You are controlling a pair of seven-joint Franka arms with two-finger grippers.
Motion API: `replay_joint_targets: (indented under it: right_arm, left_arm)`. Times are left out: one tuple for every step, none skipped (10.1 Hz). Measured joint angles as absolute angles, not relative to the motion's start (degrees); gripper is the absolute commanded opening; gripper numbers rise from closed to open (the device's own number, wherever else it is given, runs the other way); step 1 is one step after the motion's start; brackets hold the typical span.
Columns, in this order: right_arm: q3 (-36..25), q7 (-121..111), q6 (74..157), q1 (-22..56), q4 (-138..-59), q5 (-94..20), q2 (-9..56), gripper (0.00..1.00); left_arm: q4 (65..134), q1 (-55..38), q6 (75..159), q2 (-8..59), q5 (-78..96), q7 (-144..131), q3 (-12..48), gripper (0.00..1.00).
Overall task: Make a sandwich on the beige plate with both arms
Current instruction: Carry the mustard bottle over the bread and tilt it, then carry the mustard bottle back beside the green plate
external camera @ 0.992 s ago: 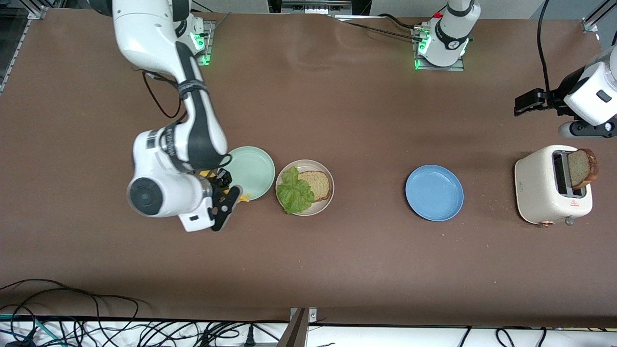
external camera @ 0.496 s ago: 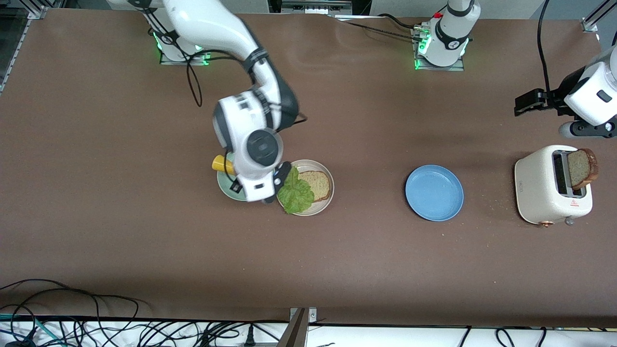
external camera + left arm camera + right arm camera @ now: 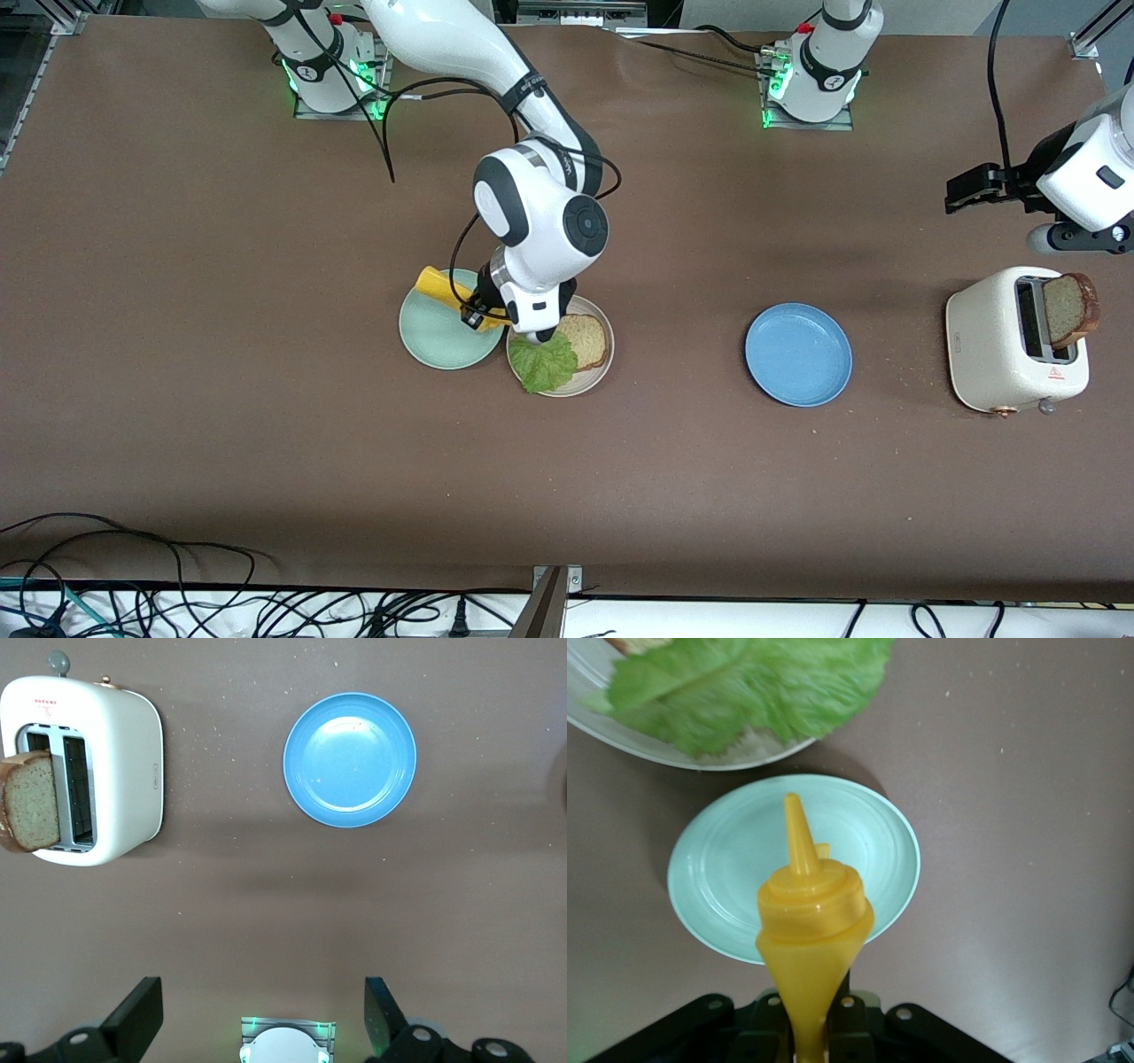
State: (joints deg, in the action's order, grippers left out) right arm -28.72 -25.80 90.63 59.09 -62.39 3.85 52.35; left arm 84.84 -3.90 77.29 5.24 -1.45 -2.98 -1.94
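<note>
The right gripper [image 3: 483, 312] was closed around a yellow sauce bottle [image 3: 811, 921], over the mint-green plate [image 3: 438, 337] just beside the beige plate [image 3: 592, 377], probably to bring sauce to the lettuce [image 3: 542, 363] and bread slice [image 3: 585, 339] lying there. The left gripper [image 3: 264, 1014] waited wide open above the bench, near the toaster [image 3: 997, 341], where the second slice [image 3: 1069, 307] stood ready.

Not much to read here, honestly. The white toaster [image 3: 1010, 341] had a small red triangle warning sign with a line of tiny red print under it on its top face (also seen in the left wrist view [image 3: 46, 702]), but the print was too small to make out. Nothing else carried readable text.
</note>
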Motion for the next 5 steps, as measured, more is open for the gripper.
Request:
replay_joint_targets:
  right_arm:
    - [-28.8,-25.8,90.6,58.9,-62.4,3.9,52.3,0.00]
    - [-28.8,-25.8,90.7,58.9,-62.4,3.9,52.3,0.00]
    - [-28.8,-25.8,90.7,58.9,-62.4,3.9,52.3,0.00]
    - [-28.9,-25.8,90.7,58.9,-62.4,3.9,52.3,0.00]
    - [-29.1,-25.8,90.7,58.9,-62.3,3.9,52.2,0.00]
  left_arm:
    - [84.8,-3.9,77.3,5.2,-1.4,-3.0,-1.9,1.00]
    - [84.8,-3.9,77.3,5.2,-1.4,-3.0,-1.9,1.00]
    - [84.8,-3.9,77.3,5.2,-1.4,-3.0,-1.9,1.00]
    - [84.8,-3.9,77.3,5.2,-1.4,-3.0,-1.9,1.00]
    - [84.8,-3.9,77.3,5.2,-1.4,-3.0,-1.9,1.00]
